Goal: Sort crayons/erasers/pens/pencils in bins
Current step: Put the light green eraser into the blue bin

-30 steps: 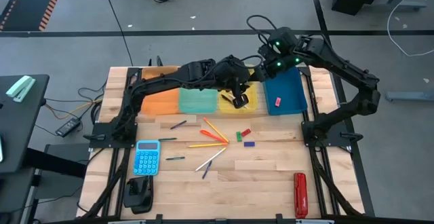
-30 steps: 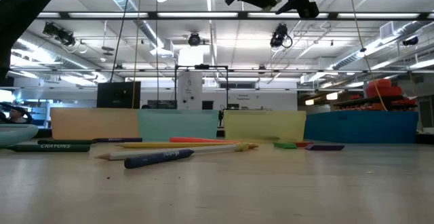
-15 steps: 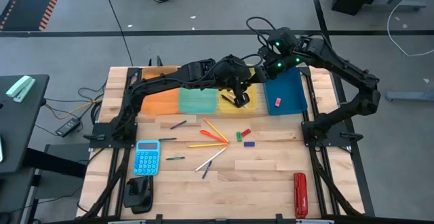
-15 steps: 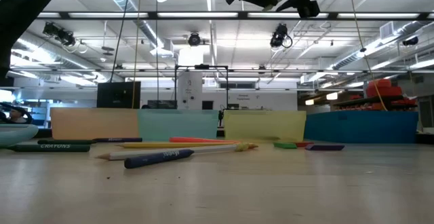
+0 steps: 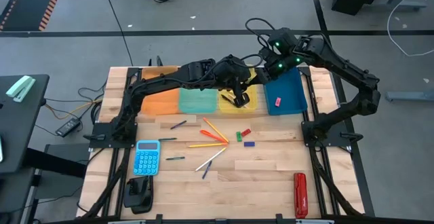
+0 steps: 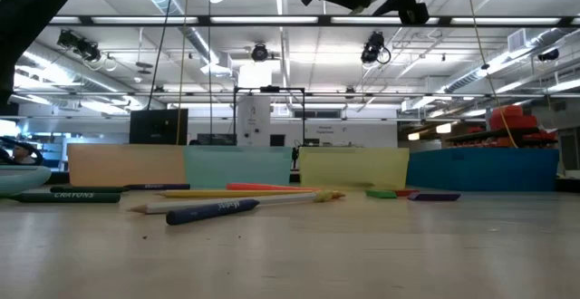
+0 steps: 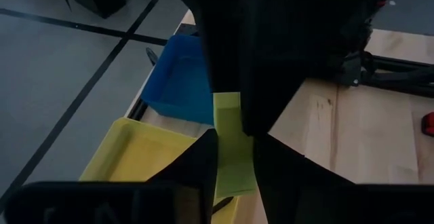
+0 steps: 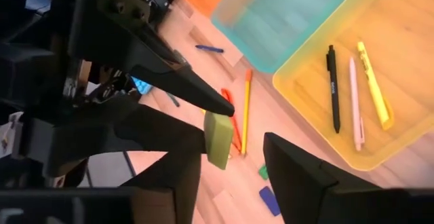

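A yellow-green eraser is gripped by the left gripper above the yellow bin, while the right gripper stands parted around it. Judged step: a handover; next, closure, then release.

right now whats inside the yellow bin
In the right wrist view the yellow bin holds three sticks side by side: a black pen, a pale pink one and a yellow one. From above, the left gripper covers part of the bin, so more may lie hidden.
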